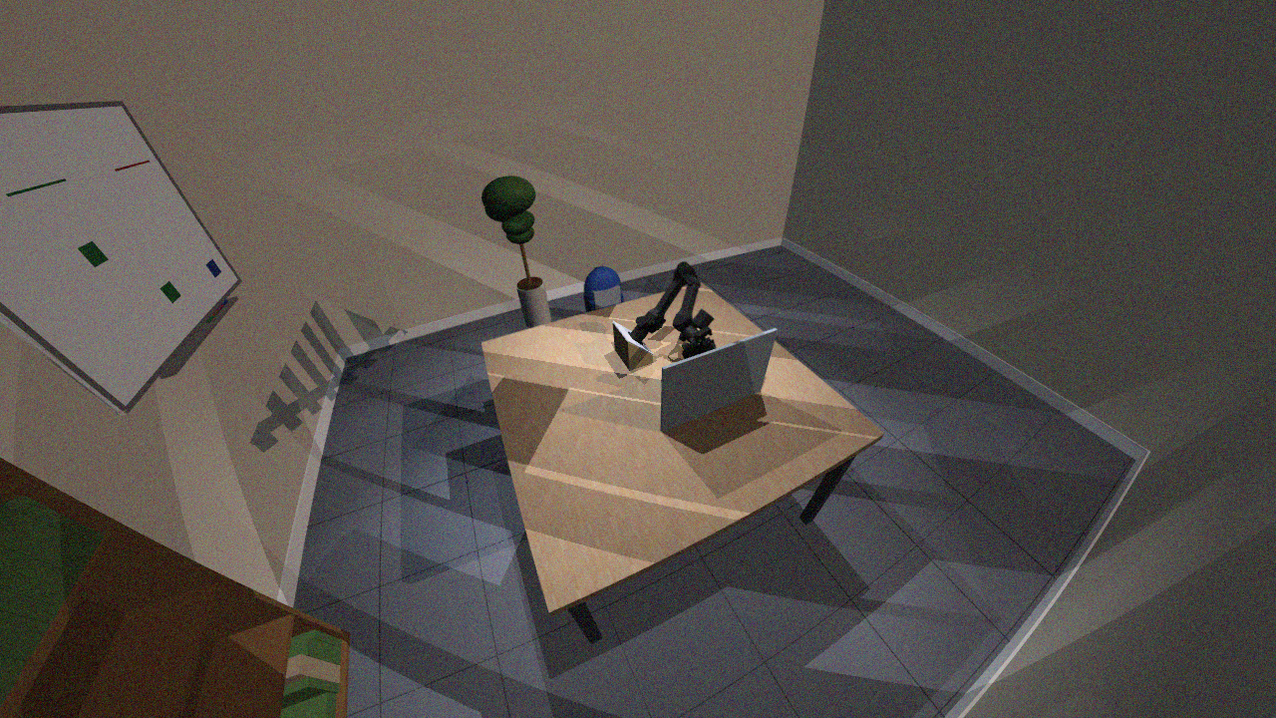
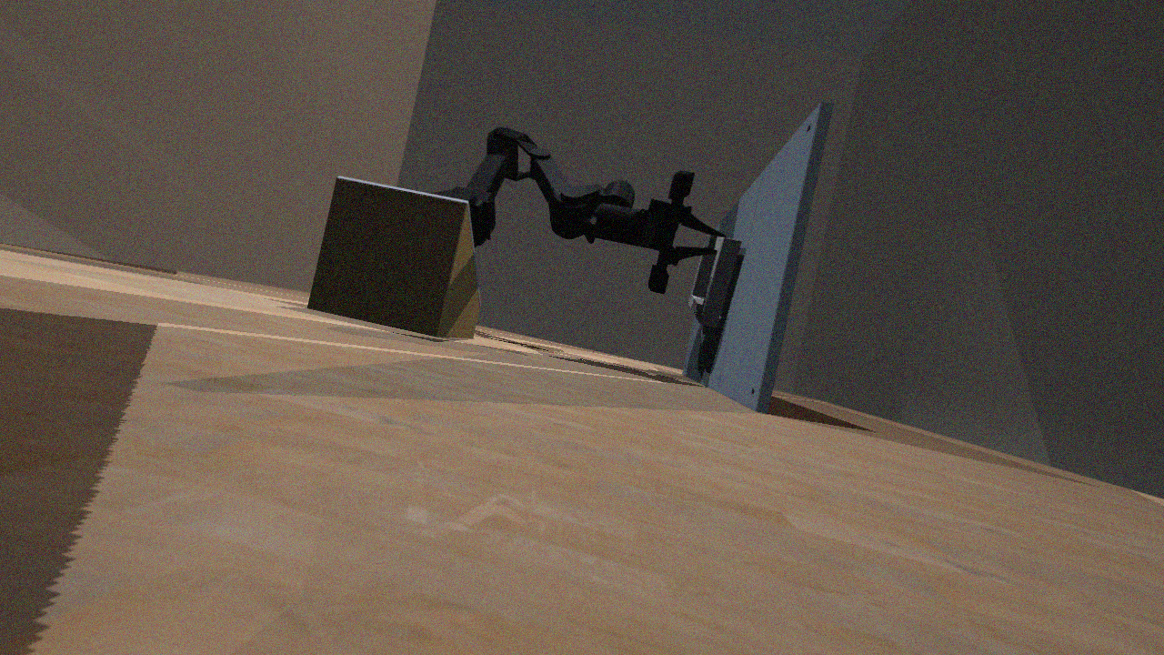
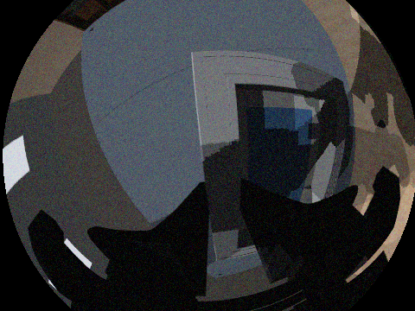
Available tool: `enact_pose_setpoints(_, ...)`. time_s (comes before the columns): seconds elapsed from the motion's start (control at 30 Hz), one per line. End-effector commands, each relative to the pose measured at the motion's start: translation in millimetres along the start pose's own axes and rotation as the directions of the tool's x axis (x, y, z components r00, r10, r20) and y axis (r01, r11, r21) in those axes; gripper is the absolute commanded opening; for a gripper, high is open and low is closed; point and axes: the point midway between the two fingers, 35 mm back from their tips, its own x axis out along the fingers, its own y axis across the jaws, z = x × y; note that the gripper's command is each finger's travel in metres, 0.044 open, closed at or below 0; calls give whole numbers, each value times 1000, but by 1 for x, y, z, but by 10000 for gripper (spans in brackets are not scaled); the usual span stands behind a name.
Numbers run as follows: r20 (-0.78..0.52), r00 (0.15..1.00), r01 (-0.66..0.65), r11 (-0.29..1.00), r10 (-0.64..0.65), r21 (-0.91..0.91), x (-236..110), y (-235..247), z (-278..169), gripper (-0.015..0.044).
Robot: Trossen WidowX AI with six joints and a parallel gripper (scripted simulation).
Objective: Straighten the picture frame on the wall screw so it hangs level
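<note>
The pincer (image 2: 714, 241) is clamped on the picture frame (image 2: 719, 280), gripping its upper edge, and the frame hangs against the upright blue-grey wall panel (image 2: 768, 268) on the table (image 2: 569, 505).

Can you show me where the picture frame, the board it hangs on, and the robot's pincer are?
picture frame (image 2: 721, 280): exterior view, its dark side edge.
blue-grey board (image 2: 773, 268): exterior view, its broad face.
pincer (image 2: 706, 241): exterior view, between the fingertips gripping the frame.

The arm (image 2: 569, 207) reaches out level, elbow raised (jaws clamped on something), gripper (image 2: 706, 242) forward
</note>
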Motion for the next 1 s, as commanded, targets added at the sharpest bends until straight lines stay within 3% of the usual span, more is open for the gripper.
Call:
enact_pose_setpoints(0.0, 1, 1000, -1, 999, 1, -32, 0, 0, 0, 0)
enact_pose_setpoints(0.97, 2, 1000, 0, 983, 1, -183, 0, -2, 0, 0)
